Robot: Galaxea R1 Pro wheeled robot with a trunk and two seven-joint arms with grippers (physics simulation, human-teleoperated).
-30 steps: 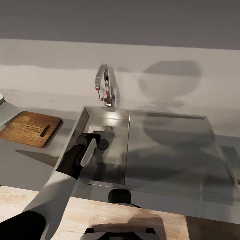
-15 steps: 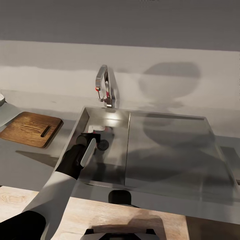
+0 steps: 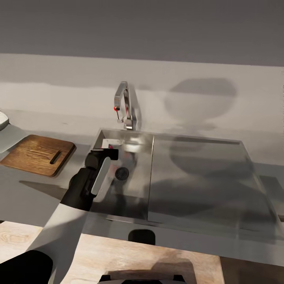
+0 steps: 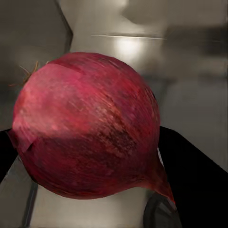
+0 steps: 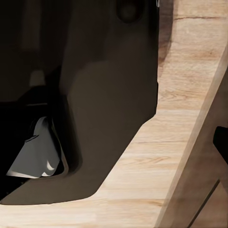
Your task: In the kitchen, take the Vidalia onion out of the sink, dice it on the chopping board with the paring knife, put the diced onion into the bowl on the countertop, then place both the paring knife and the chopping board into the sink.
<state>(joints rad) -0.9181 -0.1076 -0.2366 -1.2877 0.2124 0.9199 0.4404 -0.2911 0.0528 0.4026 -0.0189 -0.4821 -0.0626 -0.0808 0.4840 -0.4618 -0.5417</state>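
My left gripper (image 3: 105, 152) hangs over the left part of the sink (image 3: 197, 177), near its left wall, shut on the Vidalia onion (image 4: 88, 126). The onion is a red-pink rounded bulb, wedged between the two black fingers (image 4: 194, 175). From the head camera just a red speck of the onion (image 3: 112, 146) shows past the gripper. The dark brown chopping board (image 3: 37, 154) lies on the countertop (image 3: 47, 189) left of the sink. A white corner of the bowl (image 3: 2, 120) shows at the left edge. The paring knife is out of view.
The chrome tap (image 3: 125, 104) with a red knob stands behind the sink, close to the raised gripper. The round drain (image 3: 122, 172) sits in the basin floor. The right wrist view looks at pale wood floor (image 5: 190, 71) and a dark robot part (image 5: 109, 95).
My left gripper has lifted the onion up from the sink floor and slightly toward the back left. The head camera has tilted, shifting the whole scene a little downward.
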